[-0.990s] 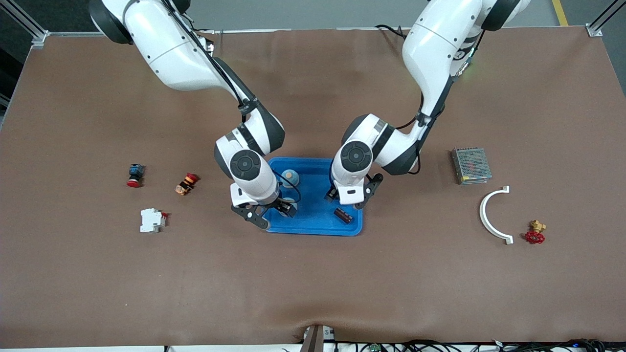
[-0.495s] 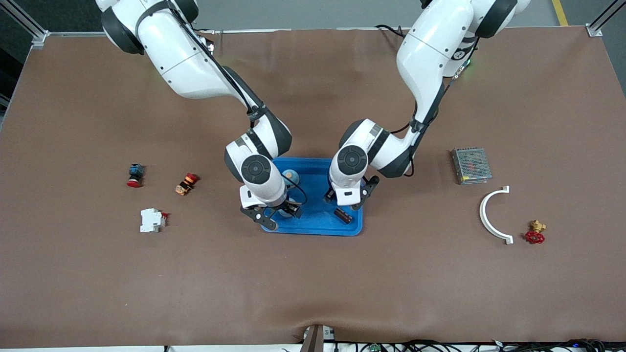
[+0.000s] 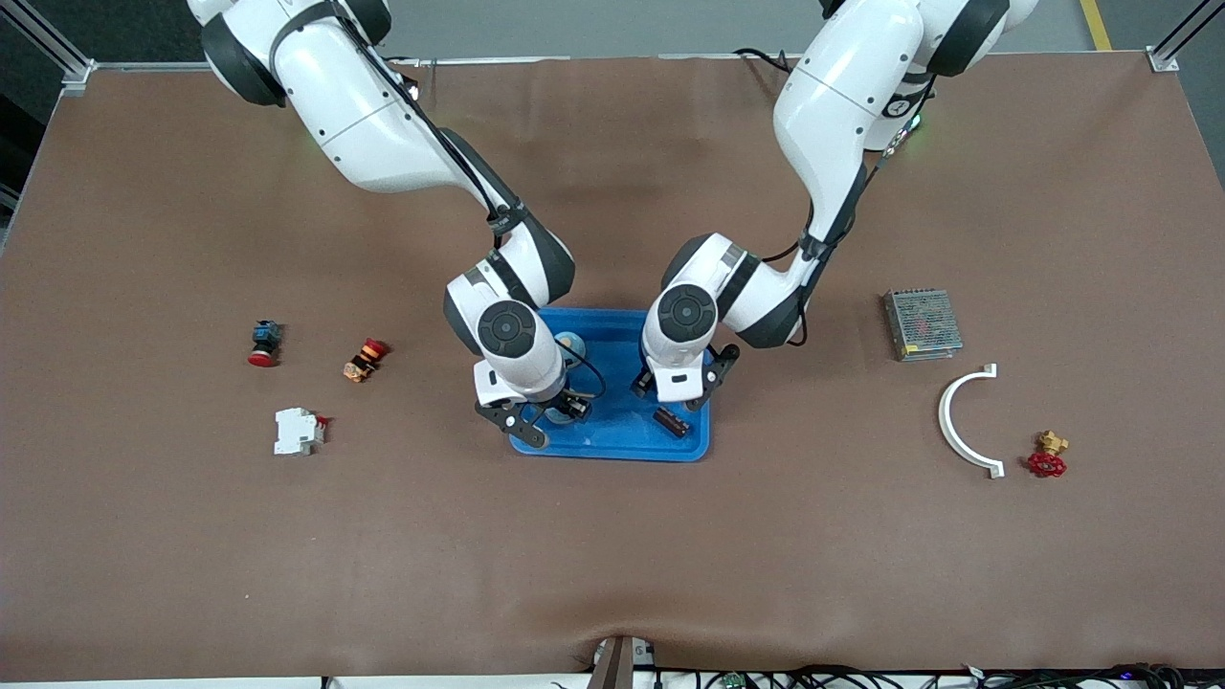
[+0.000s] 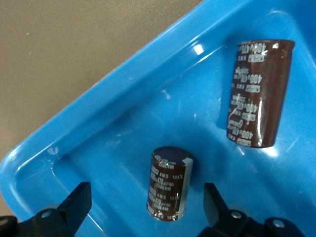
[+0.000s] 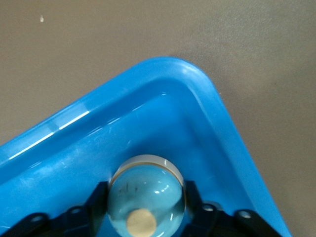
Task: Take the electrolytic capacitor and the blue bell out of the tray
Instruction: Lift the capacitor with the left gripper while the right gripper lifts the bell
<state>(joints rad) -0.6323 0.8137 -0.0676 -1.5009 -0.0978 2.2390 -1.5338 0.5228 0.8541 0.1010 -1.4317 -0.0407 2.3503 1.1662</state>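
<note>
A blue tray (image 3: pixel 617 448) sits mid-table. My right gripper (image 3: pixel 548 418) is down in the tray's corner toward the right arm's end, closing on a pale blue bell (image 5: pixel 146 195) with a tan button; its fingers (image 5: pixel 96 200) are at both sides. A second bell (image 3: pixel 568 342) sits in the tray farther from the front camera. My left gripper (image 4: pixel 145 207) hangs open over the tray, its fingers either side of a small brown capacitor (image 4: pixel 168 184) without touching it. A longer brown capacitor (image 4: pixel 259 94) lies beside it, nearer the front camera (image 3: pixel 671 422).
Toward the right arm's end lie a red-and-blue button (image 3: pixel 264 343), an orange-red switch (image 3: pixel 365 359) and a white breaker (image 3: pixel 299 431). Toward the left arm's end are a metal power supply (image 3: pixel 922 323), a white curved bracket (image 3: pixel 965 421) and a brass valve with a red handle (image 3: pixel 1048 455).
Both arms have shifted slightly over the tray and settled lower. My right gripper is closing on the bell. The left gripper has stayed open.
</note>
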